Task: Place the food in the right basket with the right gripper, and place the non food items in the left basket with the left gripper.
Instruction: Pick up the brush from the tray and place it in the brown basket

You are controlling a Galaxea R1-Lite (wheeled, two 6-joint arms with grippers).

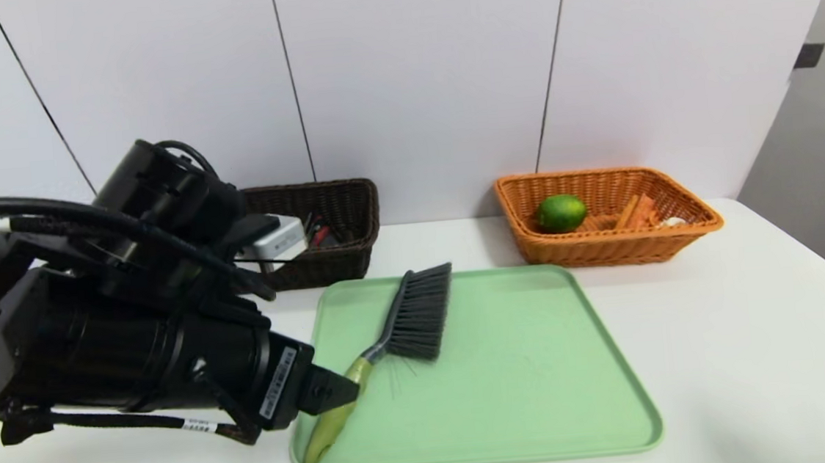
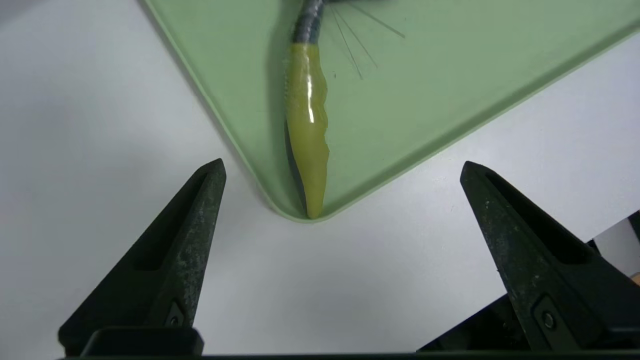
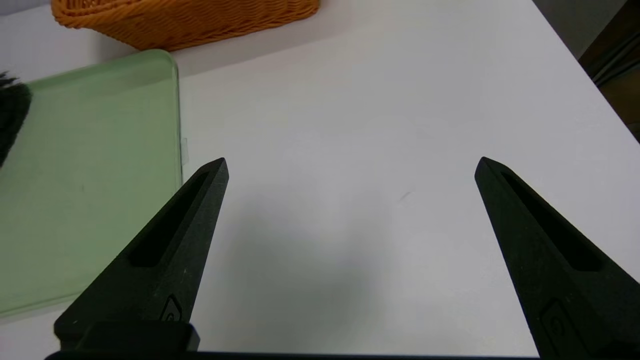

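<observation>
A brush with grey bristles [image 1: 419,319] and a yellow-green handle [image 2: 306,130] lies on the green tray [image 1: 528,384], its handle tip in the tray's near left corner. My left gripper [image 2: 343,164] hovers open just short of that corner, over the white table, with nothing between its fingers [image 2: 190,235]. The dark brown left basket [image 1: 345,262] holds small items. The orange right basket [image 1: 605,249] holds a lime [image 1: 560,212] and orange sticks [image 1: 639,210]. My right gripper [image 3: 353,160] stands open and empty over the table, right of the tray [image 3: 90,175].
The left arm's black body [image 1: 119,343] covers the table's left side and part of the left basket. The table's right edge [image 1: 812,259] lies beyond the orange basket. A white wall stands right behind both baskets.
</observation>
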